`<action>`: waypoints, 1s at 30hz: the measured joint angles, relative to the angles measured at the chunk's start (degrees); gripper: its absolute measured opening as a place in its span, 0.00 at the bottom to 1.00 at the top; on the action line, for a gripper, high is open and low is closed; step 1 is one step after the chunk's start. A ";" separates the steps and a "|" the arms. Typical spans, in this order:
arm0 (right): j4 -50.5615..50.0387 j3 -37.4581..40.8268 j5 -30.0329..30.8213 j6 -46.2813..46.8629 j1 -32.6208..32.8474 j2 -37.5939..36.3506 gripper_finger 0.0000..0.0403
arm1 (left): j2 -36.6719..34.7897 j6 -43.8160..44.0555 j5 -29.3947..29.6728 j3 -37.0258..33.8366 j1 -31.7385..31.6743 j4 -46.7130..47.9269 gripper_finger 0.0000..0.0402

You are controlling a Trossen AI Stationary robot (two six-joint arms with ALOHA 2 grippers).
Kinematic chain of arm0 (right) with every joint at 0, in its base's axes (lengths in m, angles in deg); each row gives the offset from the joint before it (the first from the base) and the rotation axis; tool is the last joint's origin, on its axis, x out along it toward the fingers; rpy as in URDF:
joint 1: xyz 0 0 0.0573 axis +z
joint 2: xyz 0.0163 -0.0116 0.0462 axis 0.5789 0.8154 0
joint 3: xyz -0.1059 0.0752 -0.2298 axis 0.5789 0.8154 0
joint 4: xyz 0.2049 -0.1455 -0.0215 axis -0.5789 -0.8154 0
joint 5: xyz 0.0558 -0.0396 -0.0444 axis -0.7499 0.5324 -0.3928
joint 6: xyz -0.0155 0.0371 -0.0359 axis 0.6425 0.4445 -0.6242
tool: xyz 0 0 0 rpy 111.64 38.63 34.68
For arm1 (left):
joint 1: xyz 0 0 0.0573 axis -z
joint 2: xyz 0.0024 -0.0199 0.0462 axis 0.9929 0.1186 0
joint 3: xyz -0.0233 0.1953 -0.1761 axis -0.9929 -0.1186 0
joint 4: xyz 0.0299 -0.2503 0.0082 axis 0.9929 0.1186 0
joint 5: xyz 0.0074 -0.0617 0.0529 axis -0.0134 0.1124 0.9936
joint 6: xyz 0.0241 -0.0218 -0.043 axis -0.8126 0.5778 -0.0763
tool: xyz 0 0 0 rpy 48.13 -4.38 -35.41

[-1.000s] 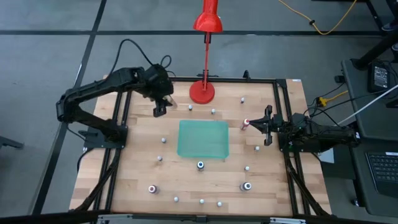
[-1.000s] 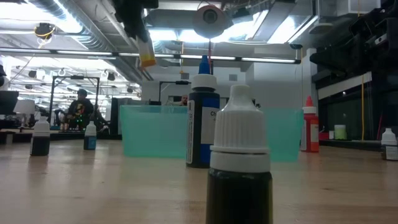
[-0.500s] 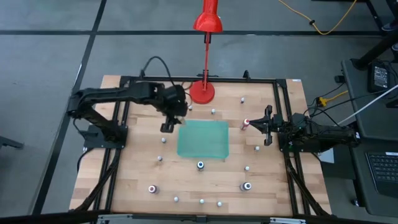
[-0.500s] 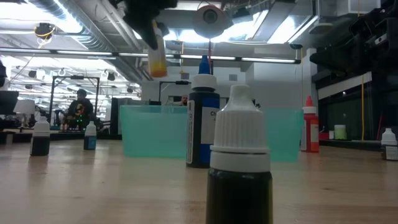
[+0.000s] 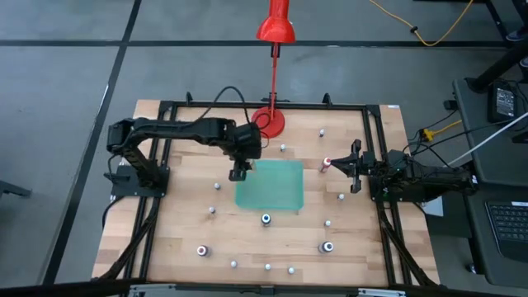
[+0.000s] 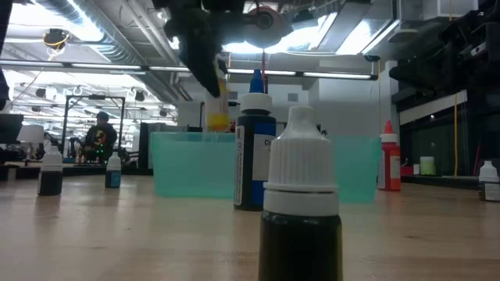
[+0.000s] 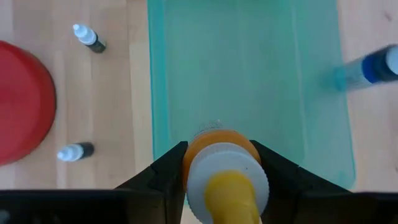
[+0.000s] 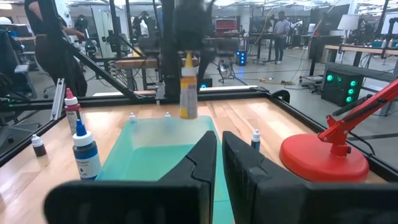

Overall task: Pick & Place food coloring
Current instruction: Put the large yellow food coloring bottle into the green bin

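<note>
Bottle position governs your next move. The left gripper (image 7: 217, 180) is clamped on one yellow-orange food coloring bottle (image 6: 218, 105), fingers (image 7: 163, 171) partly closed against its sides. The bottle hangs upright, long axis vertical, held by its top end with its base toward the table. It is carried clear of the surface, above the edge of the teal tray (image 5: 285, 169) nearest the red lamp base (image 5: 275, 120). From the left wrist view, the tray floor lies directly beyond the bottle, so you should judge the drop path as straight down; whether the bottle sits fully inside the rim is probably yes, but not certain. The right gripper (image 5: 355, 167) waits closed and empty past the tray's far side, well apart.
</note>
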 joint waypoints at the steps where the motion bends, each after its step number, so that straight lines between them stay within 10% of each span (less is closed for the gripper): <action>1: 0.00 0.00 0.01 0.00 0.00 0.00 0.08 | 0.60 0.25 0.13 -0.14 0.17 0.05 0.36; 30: 0.00 0.00 0.02 0.00 -0.01 0.01 0.08 | 12.64 -0.81 1.07 8.36 3.38 -7.07 0.36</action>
